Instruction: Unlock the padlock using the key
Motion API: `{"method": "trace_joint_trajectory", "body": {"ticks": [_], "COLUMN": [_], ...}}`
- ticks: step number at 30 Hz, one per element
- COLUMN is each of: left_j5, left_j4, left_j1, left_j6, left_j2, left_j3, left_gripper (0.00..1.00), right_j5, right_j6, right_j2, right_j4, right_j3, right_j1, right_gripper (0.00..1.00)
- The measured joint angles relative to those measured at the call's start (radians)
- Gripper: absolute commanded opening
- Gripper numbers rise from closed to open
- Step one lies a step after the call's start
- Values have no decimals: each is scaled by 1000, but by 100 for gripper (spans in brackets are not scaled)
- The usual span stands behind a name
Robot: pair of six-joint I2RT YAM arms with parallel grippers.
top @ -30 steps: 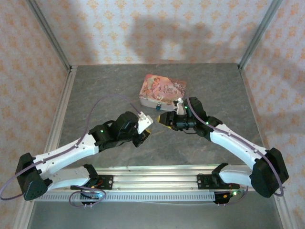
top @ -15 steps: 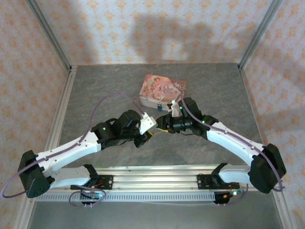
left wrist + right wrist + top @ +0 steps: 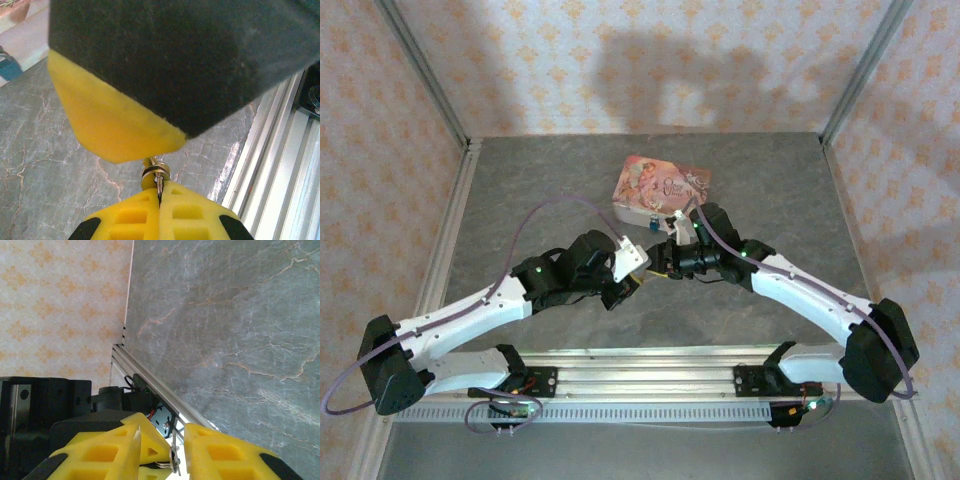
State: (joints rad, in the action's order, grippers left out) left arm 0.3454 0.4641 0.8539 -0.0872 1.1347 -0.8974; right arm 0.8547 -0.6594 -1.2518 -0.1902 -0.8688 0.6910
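We see the left pincer [image 3: 160, 194] clenched, its two yellow fingertips pressed together on the key [image 3: 156, 174], a thin silvery sliver with a small ring that pokes out just past the tips. Directly beyond those tips, almost touching the key, looms one black-and-yellow finger of the right pincer [image 3: 162, 434]. From the right wrist we find that pincer released: its yellow fingers stand apart, and the key sits in the gap, close against the inner face of one finger; we cannot tell whether it touches. Both pincers meet tip to tip above the grey tabletop [image 3: 540, 190]. The padlock [image 3: 652, 213], a tiny blue-teal speck, sits just past the right pincer, against the near wall of the pink tin [image 3: 660, 183], apart from both pincers.
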Motion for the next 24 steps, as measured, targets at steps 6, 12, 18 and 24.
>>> {"method": "trace_joint_trajectory", "body": {"ticks": [6, 12, 18, 24], "left_j5": [0, 0, -14, -100], "left_j4": [0, 0, -6, -9], "left_j1": [-6, -6, -6, -12], "left_j6": [3, 8, 27, 131], "left_j2": [-11, -20, -40, -93], "left_j3": [0, 3, 19, 55], "left_gripper": [0, 0, 5, 66], "right_j5": [3, 11, 5, -118], "right_j6": [6, 2, 11, 94], "right_j2": [-19, -30, -34, -23], "right_j4": [-26, -32, -26, -69], "right_j3": [-1, -8, -13, -22], "right_j1": [3, 3, 6, 12], "right_gripper": [25, 0, 0, 0]}}
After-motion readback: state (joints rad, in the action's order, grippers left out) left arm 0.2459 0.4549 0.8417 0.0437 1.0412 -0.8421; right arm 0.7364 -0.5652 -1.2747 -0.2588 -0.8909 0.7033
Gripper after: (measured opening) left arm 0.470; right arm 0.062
